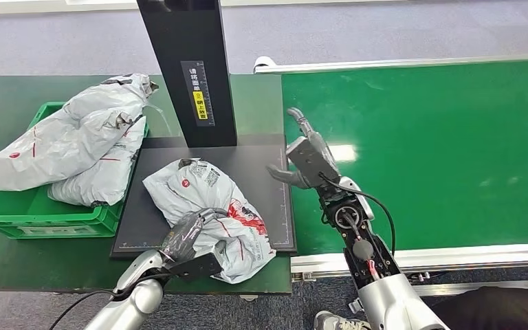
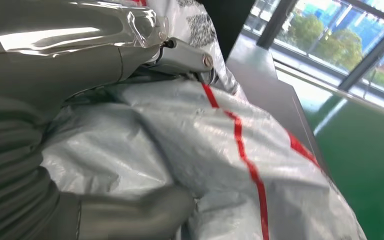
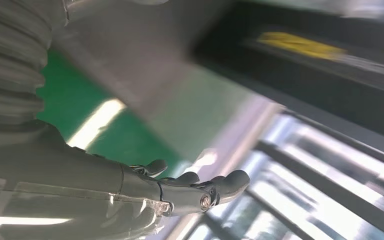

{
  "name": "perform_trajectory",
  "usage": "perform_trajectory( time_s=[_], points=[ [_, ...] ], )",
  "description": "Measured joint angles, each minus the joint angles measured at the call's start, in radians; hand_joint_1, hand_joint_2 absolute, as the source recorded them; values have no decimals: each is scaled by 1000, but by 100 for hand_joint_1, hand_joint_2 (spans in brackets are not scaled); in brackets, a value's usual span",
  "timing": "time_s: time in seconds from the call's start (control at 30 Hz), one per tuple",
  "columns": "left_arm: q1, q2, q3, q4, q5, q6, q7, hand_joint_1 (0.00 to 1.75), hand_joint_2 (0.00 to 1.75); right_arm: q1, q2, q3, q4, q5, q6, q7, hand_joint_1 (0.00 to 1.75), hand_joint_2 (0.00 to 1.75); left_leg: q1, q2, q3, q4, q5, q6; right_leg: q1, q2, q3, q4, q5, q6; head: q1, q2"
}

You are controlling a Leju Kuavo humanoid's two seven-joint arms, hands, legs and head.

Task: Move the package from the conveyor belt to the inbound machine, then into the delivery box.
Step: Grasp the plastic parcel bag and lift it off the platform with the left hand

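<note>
A crumpled white package with red marks (image 1: 210, 210) lies on the dark scanning plate (image 1: 261, 165) of the inbound machine, under its black column (image 1: 192, 69). My left hand (image 1: 189, 234) grips the package's near side; in the left wrist view its thumb and fingers (image 2: 180, 57) close around the white plastic (image 2: 220, 165). My right hand (image 1: 306, 155) hovers open at the plate's right edge, over the border with the green conveyor belt (image 1: 426, 151), its fingers (image 3: 200, 187) spread and holding nothing. The green delivery box (image 1: 41, 213) stands at the left.
Two large white packages (image 1: 75, 141) fill the green box and bulge over its rim. The dark green table (image 1: 14, 261) carries the box and plate. The belt's metal frame (image 1: 426, 258) runs along its near edge.
</note>
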Motion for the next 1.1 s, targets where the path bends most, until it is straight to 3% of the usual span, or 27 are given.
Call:
perform_trajectory(
  time_s=[0.07, 0.33, 0.5, 0.6, 0.7, 0.9, 1.1],
  points=[
    [-5, 0, 0, 0, 3, -1, 4, 175, 175, -15, -6, 17, 34, 57, 10, 49, 0, 175, 0, 0, 0, 0, 0, 0, 0, 0, 0, 0, 0, 0, 0, 0],
    [-14, 0, 0, 1, 4, -1, 7, 175, 175, -40, -17, 41, 99, 87, 17, 68, 0, 175, 0, -1, 0, 0, 0, 0, 0, 0, -1, 0, 0, 0, 0, 0],
    [-16, -7, 2, 2, 14, -1, 13, 175, 175, -69, -17, 46, 180, 138, 74, 164, 0, 175, 0, -1, 0, 0, 0, 0, 0, 0, 0, 0, 0, 0, 0, 0],
    [-16, -16, 9, -2, 44, 14, 7, 175, 175, -82, -17, 42, 233, 134, 89, 181, 0, 175, 0, -1, 0, 0, 0, 0, 0, 0, 0, 0, 0, 0, 0, 0],
    [-7, -23, 29, -23, 92, 91, -42, 175, 175, -86, -15, 34, 257, 130, 97, 175, 0, 175, 0, 0, -1, 0, 0, 0, 0, 0, -1, 0, 0, 0, 0, 0],
    [30, -35, 88, -147, 147, 385, -178, 175, 175, -87, -6, 17, 264, 120, 96, 122, 0, 175, 0, 0, -2, 0, 0, 0, 0, 0, -2, 0, 0, 0, 0, 0],
    [63, -41, 128, -255, 201, 500, -235, 175, 175, -87, 4, 7, 264, 108, 103, 92, 0, 175, 0, 0, -2, 0, 0, 0, 0, 0, -2, 0, 0, 0, 0, 0]
  ],
)
